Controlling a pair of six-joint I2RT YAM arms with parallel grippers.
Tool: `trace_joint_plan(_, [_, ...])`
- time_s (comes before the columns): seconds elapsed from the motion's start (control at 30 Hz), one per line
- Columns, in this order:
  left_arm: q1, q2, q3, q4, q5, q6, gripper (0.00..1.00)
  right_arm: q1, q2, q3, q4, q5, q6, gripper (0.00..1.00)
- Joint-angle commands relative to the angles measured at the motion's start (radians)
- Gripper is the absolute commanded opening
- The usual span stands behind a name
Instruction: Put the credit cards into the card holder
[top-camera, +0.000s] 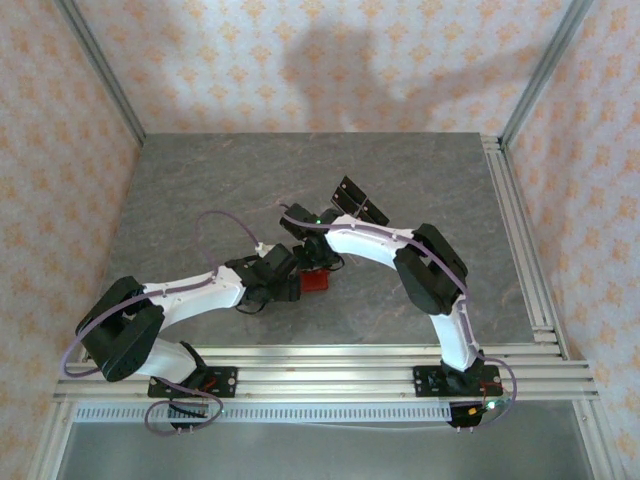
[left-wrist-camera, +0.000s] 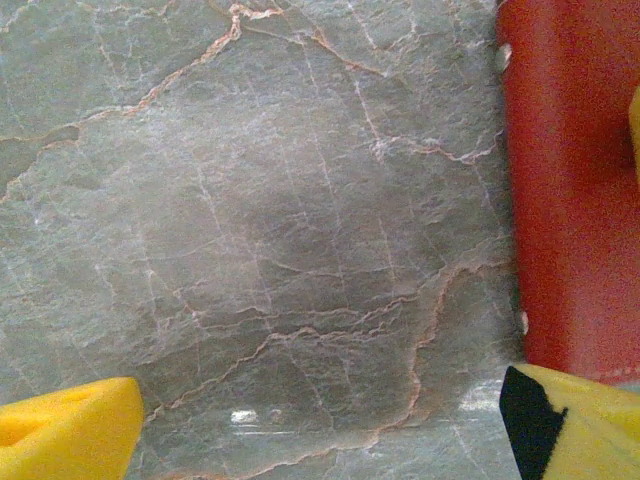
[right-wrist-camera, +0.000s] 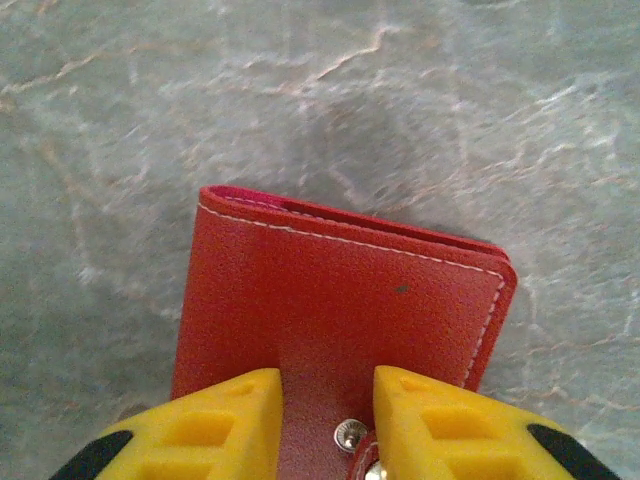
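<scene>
The card holder (right-wrist-camera: 340, 290) is a red fold-over wallet with white stitching, lying closed and flat on the grey marbled table. My right gripper (right-wrist-camera: 328, 400) hovers over its far edge with the yellow fingers (right-wrist-camera: 215, 420) parted. The strap and metal snap (right-wrist-camera: 349, 434) lie in the gap between them, ungripped. In the top view the card holder (top-camera: 317, 282) sits between both grippers. My left gripper (left-wrist-camera: 320, 420) is open wide over bare table, and the card holder (left-wrist-camera: 570, 200) lies just beyond its right finger. The credit cards lie behind my right wrist in the top view.
Two dark flat credit cards lie behind the right arm's wrist in the top view. An aluminium rail (top-camera: 520, 230) runs along the table's right side, and more rails (top-camera: 320, 365) cross the near edge by the arm bases.
</scene>
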Motion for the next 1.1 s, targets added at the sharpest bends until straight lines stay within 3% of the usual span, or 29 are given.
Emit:
trace_joint_plan(0.0, [0.008, 0.019, 0.034, -0.022, -0.031, -0.002, 0.94, 0.004, -0.003, 0.06, -0.092, -0.032, -0.027, 0.33])
trace_joint_plan(0.4, [0.008, 0.025, 0.039, -0.006, -0.034, 0.008, 0.93, 0.002, -0.078, 0.023, -0.152, 0.039, -0.034, 0.35])
trace_joint_plan(0.77, [0.008, 0.032, 0.036, 0.005, -0.032, 0.016, 0.94, 0.002, -0.043, 0.012, -0.163, 0.043, -0.039, 0.35])
trace_joint_plan(1.07, [0.009, 0.035, 0.031, 0.011, -0.029, 0.015, 0.93, 0.002, -0.024, 0.013, -0.162, 0.047, -0.043, 0.23])
